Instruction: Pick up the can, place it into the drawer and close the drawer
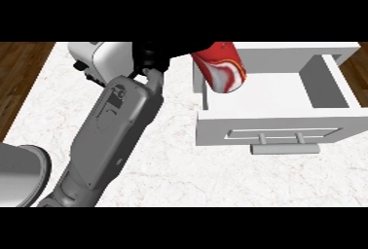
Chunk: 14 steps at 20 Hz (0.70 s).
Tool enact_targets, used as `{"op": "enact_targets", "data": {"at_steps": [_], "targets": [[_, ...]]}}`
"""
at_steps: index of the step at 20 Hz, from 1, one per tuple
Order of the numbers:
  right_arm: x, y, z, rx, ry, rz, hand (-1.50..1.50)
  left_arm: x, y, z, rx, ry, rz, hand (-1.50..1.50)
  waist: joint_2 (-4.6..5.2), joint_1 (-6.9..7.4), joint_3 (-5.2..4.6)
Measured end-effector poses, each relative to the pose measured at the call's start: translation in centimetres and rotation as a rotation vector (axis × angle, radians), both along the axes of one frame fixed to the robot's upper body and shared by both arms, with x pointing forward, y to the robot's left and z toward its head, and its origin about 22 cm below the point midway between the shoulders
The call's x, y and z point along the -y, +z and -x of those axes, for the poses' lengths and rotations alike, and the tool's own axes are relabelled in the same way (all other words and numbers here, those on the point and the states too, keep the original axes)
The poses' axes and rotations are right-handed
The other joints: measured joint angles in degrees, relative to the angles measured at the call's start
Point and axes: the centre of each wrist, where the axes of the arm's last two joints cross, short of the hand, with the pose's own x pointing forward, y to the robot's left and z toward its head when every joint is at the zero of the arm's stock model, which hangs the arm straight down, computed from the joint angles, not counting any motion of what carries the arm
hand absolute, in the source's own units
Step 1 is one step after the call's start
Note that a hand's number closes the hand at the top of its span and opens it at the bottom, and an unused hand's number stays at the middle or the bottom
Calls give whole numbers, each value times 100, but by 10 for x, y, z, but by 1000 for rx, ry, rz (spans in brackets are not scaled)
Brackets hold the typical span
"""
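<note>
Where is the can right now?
In the head view the can is at upper centre, tilted above the left wall of the open drawer. The robot hand holds it from its left side.

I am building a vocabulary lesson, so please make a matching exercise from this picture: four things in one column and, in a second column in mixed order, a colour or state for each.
Things:
1. can
2. drawer
3. hand
4. floor

Descriptions:
a. black
b. white, open
c. brown wood
d. red and white, tilted

Pairs: 1-d, 2-b, 3-a, 4-c
</note>
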Motion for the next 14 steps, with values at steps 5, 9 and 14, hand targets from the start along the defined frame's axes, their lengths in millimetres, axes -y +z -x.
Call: {"op": "enact_targets", "data": {"at_steps": [5, 9, 14], "targets": [[8, 0, 0, -4, 14, -2, -150, 17, 4, -12, -4, 0, -12, 150, 7, -44, 0], [3, 5, 1, 0, 19, -2, -150, 34, 9, -17, -12, -1, -24, 150, 11, -80, 1], [3, 2, -1, 8, 22, -2, -150, 51, 17, -23, -20, -3, -33, 150, 24, -133, 3]]}}
